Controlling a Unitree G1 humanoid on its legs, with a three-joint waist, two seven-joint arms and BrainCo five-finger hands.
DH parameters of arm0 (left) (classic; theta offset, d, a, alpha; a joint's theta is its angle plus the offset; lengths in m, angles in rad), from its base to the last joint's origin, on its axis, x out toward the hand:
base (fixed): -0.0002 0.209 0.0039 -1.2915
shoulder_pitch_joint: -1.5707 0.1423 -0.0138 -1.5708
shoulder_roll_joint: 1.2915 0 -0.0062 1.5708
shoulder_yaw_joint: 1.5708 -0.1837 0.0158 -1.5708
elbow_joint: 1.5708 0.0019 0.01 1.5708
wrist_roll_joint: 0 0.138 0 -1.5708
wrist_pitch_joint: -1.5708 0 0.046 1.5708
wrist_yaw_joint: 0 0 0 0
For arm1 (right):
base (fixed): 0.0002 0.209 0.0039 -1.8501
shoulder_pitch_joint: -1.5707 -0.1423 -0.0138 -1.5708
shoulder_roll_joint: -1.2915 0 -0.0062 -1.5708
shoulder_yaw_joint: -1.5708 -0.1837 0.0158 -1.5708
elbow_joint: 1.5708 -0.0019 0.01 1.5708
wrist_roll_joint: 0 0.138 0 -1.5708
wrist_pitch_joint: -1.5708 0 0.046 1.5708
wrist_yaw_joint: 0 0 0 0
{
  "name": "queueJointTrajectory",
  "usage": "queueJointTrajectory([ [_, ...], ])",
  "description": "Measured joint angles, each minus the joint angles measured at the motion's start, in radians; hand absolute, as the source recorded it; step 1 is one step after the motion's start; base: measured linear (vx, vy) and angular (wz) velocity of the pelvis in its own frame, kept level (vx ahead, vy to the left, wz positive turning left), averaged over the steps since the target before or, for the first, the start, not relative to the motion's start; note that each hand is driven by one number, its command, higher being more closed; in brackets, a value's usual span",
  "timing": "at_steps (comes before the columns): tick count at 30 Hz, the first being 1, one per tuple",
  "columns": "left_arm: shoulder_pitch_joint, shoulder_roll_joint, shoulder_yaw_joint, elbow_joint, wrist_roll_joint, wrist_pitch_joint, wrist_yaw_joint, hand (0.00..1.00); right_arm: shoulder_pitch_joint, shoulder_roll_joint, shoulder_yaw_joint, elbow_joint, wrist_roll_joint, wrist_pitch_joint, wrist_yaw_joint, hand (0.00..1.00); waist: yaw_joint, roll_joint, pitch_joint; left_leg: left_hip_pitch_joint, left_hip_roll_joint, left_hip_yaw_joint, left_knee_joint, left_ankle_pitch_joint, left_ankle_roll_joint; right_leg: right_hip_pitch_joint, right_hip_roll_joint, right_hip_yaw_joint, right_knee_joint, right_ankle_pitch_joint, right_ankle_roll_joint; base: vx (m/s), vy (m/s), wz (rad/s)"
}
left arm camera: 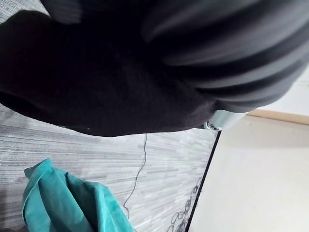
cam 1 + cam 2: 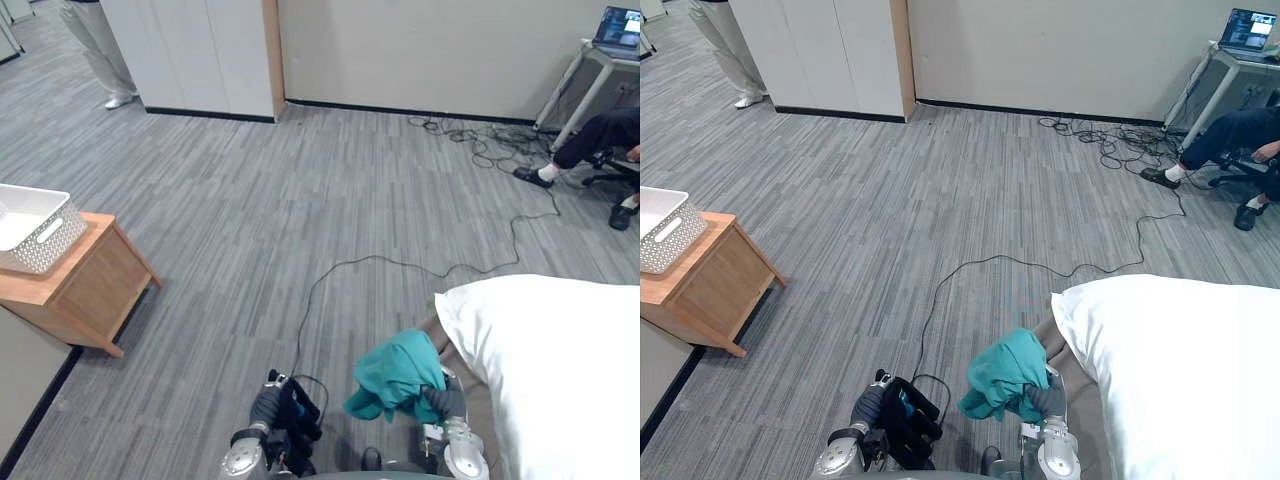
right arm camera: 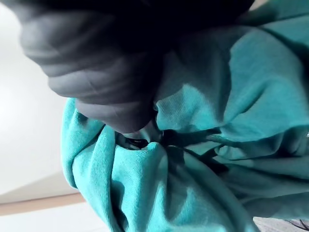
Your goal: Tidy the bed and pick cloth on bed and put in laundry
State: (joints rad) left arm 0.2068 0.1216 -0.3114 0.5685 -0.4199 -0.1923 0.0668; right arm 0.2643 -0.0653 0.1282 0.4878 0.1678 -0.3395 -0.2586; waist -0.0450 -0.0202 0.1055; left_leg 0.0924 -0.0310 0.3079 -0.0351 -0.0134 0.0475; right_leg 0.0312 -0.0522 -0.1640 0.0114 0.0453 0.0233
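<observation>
R hand (image 2: pixel 443 402) is raised low in front of us, just off the near corner of the bed (image 2: pixel 482 405), wrist up and dark cover facing us. It is clamped on the teal cloth (image 2: pixel 396 372). In the R wrist view the fabric gathers into a tight bunch right at the hand, w/ the fingers mostly buried in the folds. The cloth hangs in a crumpled lump clear of the grey carpet (image 2: pixel 300 180), beside the white duvet (image 2: pixel 560 370) but apart from it. L hand (image 2: pixel 272 405) sits low at our lower left, forearm angled inward toward the cloth. Its own wrist view is mostly dark cover and a black mass, but its fingers are closed. Well apart to the left, a white perforated basket (image 2: pixel 35 228) rests on a wooden side table (image 2: pixel 85 285). A person (image 2: pixel 95 45) stands far back left, and another person's legs (image 2: pixel 590 140) show at the right by a desk (image 2: pixel 590 70) w/ a laptop (image 2: pixel 618 28).
</observation>
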Motion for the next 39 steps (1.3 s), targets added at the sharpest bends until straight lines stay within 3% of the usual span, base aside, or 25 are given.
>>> queueJointTrajectory([
  [3,0.0,0.0,0.01,0.0,0.0,0.0,-0.001,1.0,0.0,-0.001,-0.01,0.0,0.006,0.001,0.012,1.0,0.001,0.002,0.001,-0.003,0.001,0.0,0.004,-0.003,-0.005,-0.003,0.002,0.002,0.0,-0.001,-0.001,0.0,0.0,0.0],
  [7,0.0,0.0,0.074,0.0,0.001,-0.001,-0.001,1.0,-0.001,-0.003,-0.042,0.007,0.049,0.023,0.083,1.0,0.001,0.006,0.004,-0.036,0.01,0.0,0.03,-0.023,-0.021,-0.024,0.006,0.004,0.004,-0.009,-0.007,0.0,-0.008,-0.01],
  [8,0.0,0.001,0.091,0.0,0.001,-0.001,-0.001,1.0,0.0,-0.006,-0.053,0.014,0.062,0.039,0.113,1.0,0.003,0.007,0.005,-0.067,0.023,0.003,0.087,-0.057,-0.034,-0.031,0.016,0.0,0.008,-0.016,-0.013,0.01,-0.069,-0.09],
  [10,0.002,-0.001,0.125,0.0,0.001,-0.008,0.0,1.0,-0.004,-0.026,-0.053,0.017,0.081,0.061,0.157,1.0,0.008,0.037,0.02,-0.131,0.069,0.014,0.226,-0.137,-0.064,-0.063,0.032,-0.003,0.097,-0.06,-0.025,0.02,-0.1,-0.22],
  [11,0.01,-0.001,0.14,0.0,0.001,-0.015,0.0,1.0,-0.006,-0.037,-0.051,0.017,0.099,0.081,0.189,1.0,0.013,0.038,0.02,-0.157,0.107,0.033,0.324,-0.191,-0.116,-0.091,0.043,-0.027,0.219,-0.13,-0.031,0.1,-0.149,-0.36],
  [12,0.016,0.005,0.167,0.0,0.001,-0.021,0.0,1.0,-0.004,-0.044,-0.052,0.017,0.102,0.093,0.218,1.0,0.026,0.042,0.023,-0.195,0.138,0.05,0.457,-0.215,-0.162,-0.084,0.038,-0.029,0.245,-0.204,-0.067,0.11,-0.152,-0.27],
  [14,0.006,-0.002,0.185,0.001,0.002,-0.023,-0.001,1.0,-0.013,-0.05,-0.076,0.026,0.124,0.127,0.256,1.0,0.02,0.04,0.043,-0.284,0.179,0.029,0.66,-0.178,-0.139,-0.051,0.035,-0.028,0.229,-0.215,-0.077,0.07,-0.104,-0.07],
  [15,0.008,-0.01,0.186,0.001,0.003,-0.029,-0.002,1.0,-0.016,-0.051,-0.082,0.027,0.131,0.134,0.271,1.0,0.03,0.032,0.054,-0.296,0.169,0.023,0.644,-0.186,-0.137,-0.028,0.019,-0.026,0.216,-0.214,-0.079,0.11,-0.098,0.01],
  [17,0.008,-0.023,0.186,-0.003,0.003,-0.035,-0.003,1.0,-0.025,-0.06,-0.104,0.024,0.131,0.151,0.285,1.0,0.019,0.049,0.066,-0.298,0.163,0.026,0.536,-0.182,-0.14,0.022,0.012,-0.029,0.174,-0.214,-0.08,0.19,-0.051,0.15],
  [19,0.013,-0.029,0.187,-0.027,0.002,-0.039,0.0,1.0,-0.023,-0.063,-0.108,0.014,0.119,0.168,0.286,1.0,0.021,0.059,0.072,-0.311,0.147,0.055,0.377,-0.13,-0.153,0.078,0.004,-0.047,0.124,-0.219,-0.072,0.25,0.037,0.28],
  [22,0.017,-0.039,0.187,-0.06,0.001,-0.043,0.001,1.0,-0.009,-0.082,-0.103,-0.003,0.104,0.173,0.302,1.0,0.033,0.072,0.082,-0.347,0.137,0.124,0.219,0.002,-0.17,0.154,0.006,-0.084,0.081,-0.254,-0.035,0.31,0.093,0.28],
  [23,0.018,-0.042,0.186,-0.063,0.001,-0.043,0.001,1.0,-0.005,-0.084,-0.099,-0.003,0.104,0.173,0.307,1.0,0.035,0.075,0.083,-0.348,0.137,0.142,0.201,0.007,-0.164,0.169,0.008,-0.087,0.078,-0.268,-0.026,0.44,0.185,0.14],
  [24,0.022,-0.045,0.186,-0.07,0.0,-0.041,0.0,1.0,0.0,-0.095,-0.094,-0.003,0.104,0.173,0.315,1.0,0.039,0.079,0.08,-0.344,0.137,0.162,0.181,0.019,-0.142,0.201,0.01,-0.087,0.08,-0.302,-0.009,0.44,0.174,-0.06],
  [25,0.019,-0.039,0.189,-0.075,-0.001,-0.025,0.002,1.0,-0.002,-0.095,-0.089,-0.001,0.098,0.173,0.327,1.0,0.059,0.06,0.069,-0.341,0.12,0.164,0.23,0.052,-0.059,0.212,-0.024,-0.073,0.103,-0.345,0.001,0.54,0.192,-0.2],
  [26,0.02,-0.039,0.193,-0.085,-0.001,-0.012,0.003,1.0,-0.003,-0.093,-0.085,-0.002,0.096,0.173,0.332,1.0,0.066,0.038,0.061,-0.343,0.101,0.166,0.248,0.02,-0.034,0.208,-0.045,-0.065,0.126,-0.36,0.004,0.51,0.099,-0.28],
  [27,0.022,-0.054,0.2,-0.094,-0.01,0.003,0.007,1.0,-0.011,-0.098,-0.08,0.0,0.096,0.174,0.346,1.0,0.072,0.021,0.054,-0.346,0.078,0.161,0.266,-0.022,0.009,0.151,-0.075,-0.049,0.278,-0.371,0.041,0.51,0.096,-0.04],
  [28,0.009,-0.066,0.206,-0.097,-0.012,0.017,0.006,1.0,-0.037,-0.099,-0.08,-0.001,0.094,0.176,0.353,1.0,0.066,0.015,0.054,-0.336,0.064,0.162,0.275,-0.037,0.044,0.049,-0.117,-0.017,0.509,-0.347,0.137,0.52,0.113,0.08],
  [29,0.008,-0.065,0.206,-0.099,-0.011,0.019,0.003,1.0,-0.046,-0.095,-0.078,-0.001,0.091,0.178,0.356,1.0,0.064,0.005,0.055,-0.323,0.055,0.167,0.279,-0.041,0.05,0.001,-0.136,0.01,0.632,-0.324,0.214,0.51,0.132,0.19],
  [30,0.01,-0.056,0.206,-0.097,-0.008,0.022,0.004,1.0,-0.056,-0.083,-0.071,0.002,0.084,0.185,0.362,1.0,0.061,-0.019,0.056,-0.278,0.028,0.163,0.27,-0.075,0.039,-0.093,-0.176,0.043,0.848,-0.249,0.252,0.4,0.077,0.08],
  [31,0.012,-0.056,0.204,-0.097,-0.007,0.023,0.006,1.0,-0.062,-0.077,-0.068,0.005,0.082,0.185,0.364,1.0,0.061,-0.027,0.057,-0.246,0.018,0.159,0.257,-0.088,0.033,-0.129,-0.194,0.044,0.929,-0.245,0.249,0.49,0.063,0.05],
  [32,0.017,-0.057,0.204,-0.096,-0.007,0.023,0.013,1.0,-0.065,-0.074,-0.064,0.007,0.074,0.186,0.368,1.0,0.061,-0.021,0.058,-0.182,0.012,0.14,0.235,-0.106,0.026,-0.176,-0.204,0.02,1.019,-0.252,0.223,0.49,0.038,0.23],
  [33,0.023,-0.057,0.194,-0.096,-0.007,0.021,0.027,1.0,-0.054,-0.073,-0.058,-0.001,0.074,0.185,0.368,1.0,0.059,-0.002,0.063,-0.124,0.014,0.09,0.212,-0.113,0.029,-0.201,-0.2,-0.035,1.009,-0.282,0.154,0.48,0.023,0.41],
  [35,0.014,-0.052,0.19,-0.096,-0.008,0.018,0.034,1.0,-0.022,-0.069,-0.052,-0.036,0.074,0.185,0.368,1.0,0.047,0.011,0.068,-0.07,0.024,0.012,0.188,-0.125,0.02,-0.266,-0.182,-0.079,0.899,-0.313,0.103,0.49,-0.102,1.13],
  [37,0.004,-0.036,0.187,-0.092,-0.008,0.008,0.038,1.0,0.018,-0.058,-0.052,-0.064,0.076,0.188,0.368,1.0,0.022,0.029,0.08,-0.043,0.051,-0.072,0.194,-0.139,0.008,-0.325,-0.165,-0.08,0.653,-0.299,0.089,0.5,-0.219,1.47],
  [39,0.006,-0.012,0.189,-0.055,-0.007,-0.006,0.026,1.0,0.051,-0.054,-0.051,-0.095,0.079,0.19,0.371,1.0,0.012,0.024,0.08,-0.005,0.082,-0.164,0.21,-0.171,-0.031,-0.331,-0.16,-0.022,0.22,-0.131,0.118,0.5,-0.316,1.37],
])
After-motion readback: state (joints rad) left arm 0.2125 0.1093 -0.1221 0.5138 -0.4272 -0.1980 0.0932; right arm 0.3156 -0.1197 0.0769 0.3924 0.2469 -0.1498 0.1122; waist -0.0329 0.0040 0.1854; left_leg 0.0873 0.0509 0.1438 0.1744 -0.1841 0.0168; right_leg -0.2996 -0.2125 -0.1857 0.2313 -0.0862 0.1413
